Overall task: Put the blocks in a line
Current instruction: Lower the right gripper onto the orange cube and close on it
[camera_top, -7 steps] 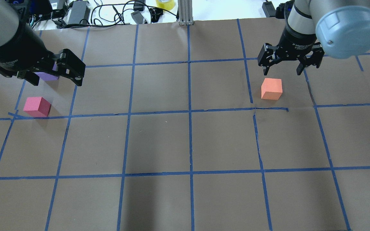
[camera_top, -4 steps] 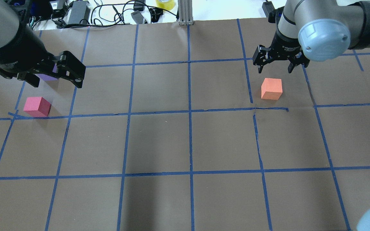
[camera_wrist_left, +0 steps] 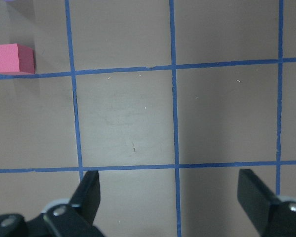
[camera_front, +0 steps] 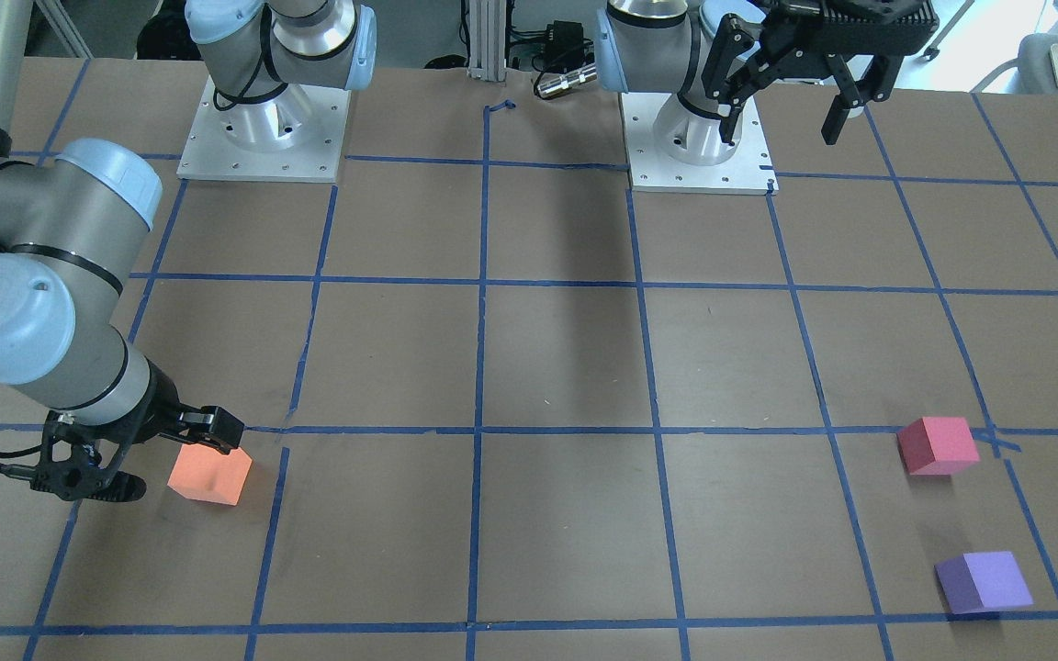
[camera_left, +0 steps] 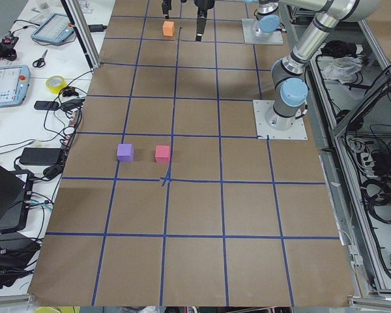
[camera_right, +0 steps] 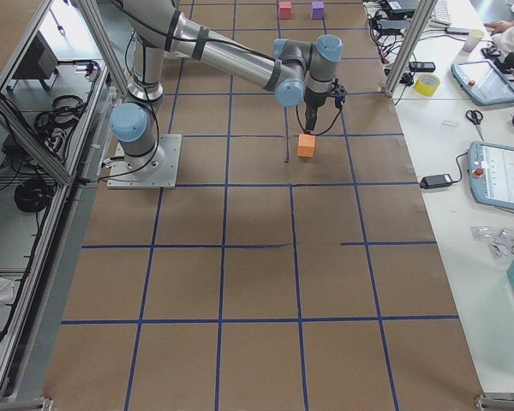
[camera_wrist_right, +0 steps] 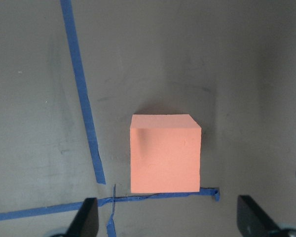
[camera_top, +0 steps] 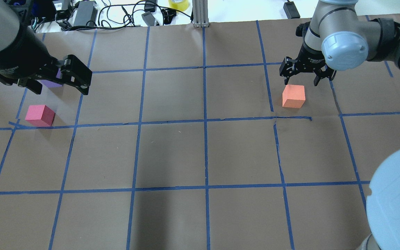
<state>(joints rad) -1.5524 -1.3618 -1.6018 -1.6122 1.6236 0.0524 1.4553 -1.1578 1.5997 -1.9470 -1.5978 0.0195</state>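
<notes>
The orange block (camera_top: 293, 96) sits on the brown paper at the right; it also shows in the front view (camera_front: 209, 475) and the right wrist view (camera_wrist_right: 165, 154). My right gripper (camera_top: 300, 82) is open and hovers just above it, a finger to either side, not closed on it. The pinkish-red block (camera_top: 40, 115) lies at the far left. The purple block (camera_top: 52, 82), partly hidden behind my left gripper (camera_top: 60, 88), lies just beyond it, clear in the front view (camera_front: 984, 581). The left gripper is open, empty and high above the table.
Blue tape lines (camera_top: 205, 121) grid the brown paper. Cables, power bricks and a yellow tape roll (camera_top: 178, 3) lie past the far edge, beside an aluminium post (camera_top: 200, 14). The arms' base plates (camera_front: 263, 128) sit on my side of the table.
My right gripper has come down and in over the orange block, still open. The left arm and all three blocks have not moved.
</notes>
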